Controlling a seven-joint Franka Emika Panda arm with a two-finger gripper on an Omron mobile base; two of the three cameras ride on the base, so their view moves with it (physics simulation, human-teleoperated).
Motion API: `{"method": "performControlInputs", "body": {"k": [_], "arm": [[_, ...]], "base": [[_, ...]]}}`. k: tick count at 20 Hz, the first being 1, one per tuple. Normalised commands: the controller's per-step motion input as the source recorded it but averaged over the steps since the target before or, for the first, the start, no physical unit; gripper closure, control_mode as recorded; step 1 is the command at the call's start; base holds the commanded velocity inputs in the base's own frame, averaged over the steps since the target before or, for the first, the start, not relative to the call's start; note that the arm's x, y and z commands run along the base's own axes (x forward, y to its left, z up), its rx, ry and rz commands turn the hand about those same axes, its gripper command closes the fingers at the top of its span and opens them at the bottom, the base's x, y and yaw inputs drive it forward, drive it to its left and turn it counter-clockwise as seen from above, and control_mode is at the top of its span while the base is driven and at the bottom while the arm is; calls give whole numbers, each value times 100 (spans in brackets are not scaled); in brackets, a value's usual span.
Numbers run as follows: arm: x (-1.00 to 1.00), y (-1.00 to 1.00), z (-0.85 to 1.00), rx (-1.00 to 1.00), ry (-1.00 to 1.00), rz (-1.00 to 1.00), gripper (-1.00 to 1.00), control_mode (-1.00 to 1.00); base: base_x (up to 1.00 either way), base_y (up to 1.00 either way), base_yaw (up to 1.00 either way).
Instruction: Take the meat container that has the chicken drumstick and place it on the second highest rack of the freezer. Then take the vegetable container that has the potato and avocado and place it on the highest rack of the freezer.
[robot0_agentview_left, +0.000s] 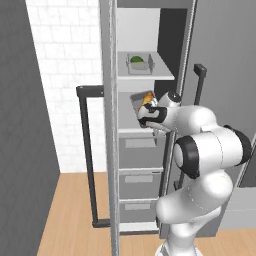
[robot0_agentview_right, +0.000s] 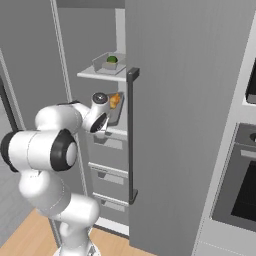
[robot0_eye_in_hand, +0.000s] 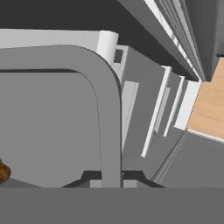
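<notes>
Well, grey meat container (robot0_agentview_left: 138, 106) (tilted) w/ golden-orange chicken drumstick (robot0_agentview_left: 146, 98).

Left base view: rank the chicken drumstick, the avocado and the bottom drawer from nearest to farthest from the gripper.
1. Chicken drumstick, in the tray at the gripper.
2. Avocado, on the shelf above.
3. Bottom drawer, far below near the floor.

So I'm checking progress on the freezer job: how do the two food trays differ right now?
The upper tray sits flat on the top shelf, untouched; the lower tray is tilted, its rim pinched in the shut gripper over the second shelf. The upper tray holds a green avocado; the lower tray holds an orange drumstick. Both are shallow grey trays inside the open freezer.
</notes>
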Motion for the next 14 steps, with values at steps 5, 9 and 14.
{"method": "performControlInputs", "body": {"k": [5, 9, 14], "arm": [[9, 5, -9, 0, 0, 0, 100, -100], [19, 0, -8, 0, 0, -1, 100, -100], [34, 0, -2, 0, 0, -2, 100, -100]], "base": [[0, 0, 0], [0, 0, 0], [0, 0, 0]]}}
